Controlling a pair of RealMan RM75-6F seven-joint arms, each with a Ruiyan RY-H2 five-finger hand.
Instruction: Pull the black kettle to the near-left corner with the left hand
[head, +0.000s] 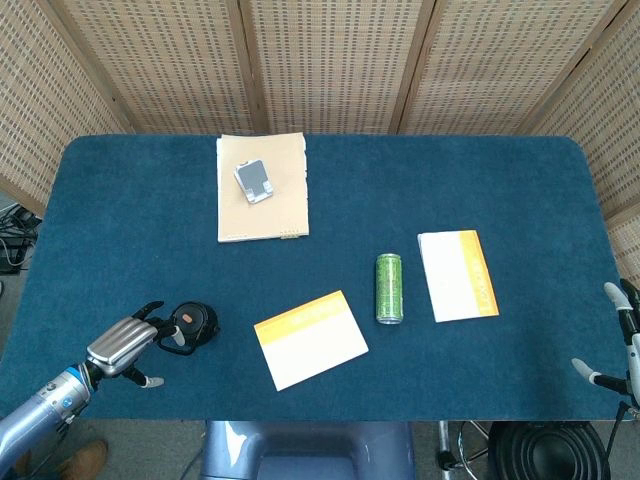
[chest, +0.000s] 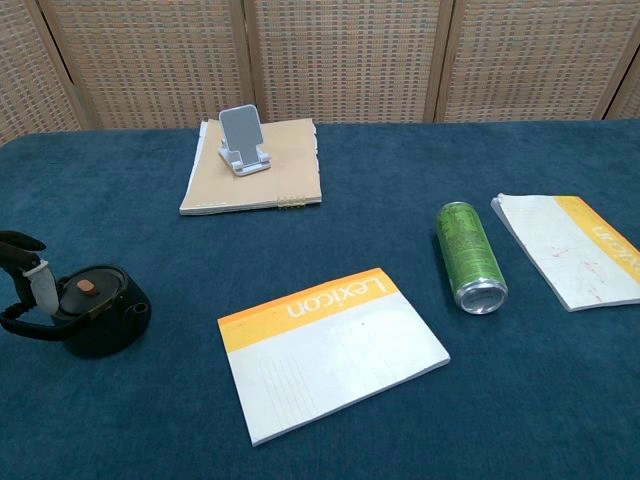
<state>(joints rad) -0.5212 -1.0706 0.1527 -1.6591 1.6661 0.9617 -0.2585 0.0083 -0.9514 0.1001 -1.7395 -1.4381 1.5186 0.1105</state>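
your left hand is lowering its open fingers to the loop handle of the small black round kettle, which sits toward the near-left of the blue felt table. risk: a shallow hook may slip off or tip the kettle if you pull sharply.

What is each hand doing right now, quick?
Left hand: lowering its open fingers to the handle of the small black round kettle.
Right hand: only partly in view at the table's edge; open and empty.
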